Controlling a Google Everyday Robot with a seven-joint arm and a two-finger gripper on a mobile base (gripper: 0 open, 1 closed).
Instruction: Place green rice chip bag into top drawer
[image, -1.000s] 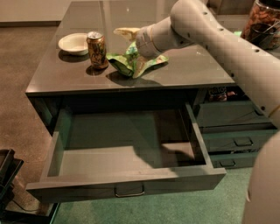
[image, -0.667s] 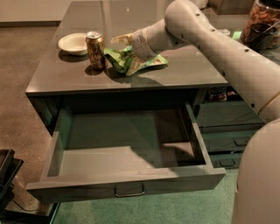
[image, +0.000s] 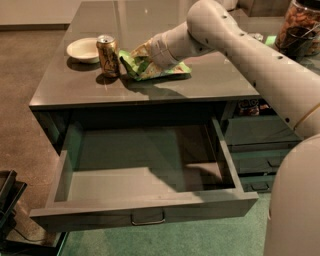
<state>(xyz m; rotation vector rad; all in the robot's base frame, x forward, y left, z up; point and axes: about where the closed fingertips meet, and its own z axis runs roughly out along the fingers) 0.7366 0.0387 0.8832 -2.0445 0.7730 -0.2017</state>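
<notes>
Green rice chip bag (image: 165, 69) flat on the desk (image: 220, 82), beyond the open top drawer (image: 145, 210), just right of the can (image: 108, 55). My gripper (image: 141, 55) sits on its left end; hold not discernible. Risk: slick foil slipping free, or my wrist toppling the can. Versus a second ago, gripper further left and lower.

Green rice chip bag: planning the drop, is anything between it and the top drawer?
Nothing visible. The gripper is at the green rice chip bag on the tabletop; the top drawer stands open below.
</notes>
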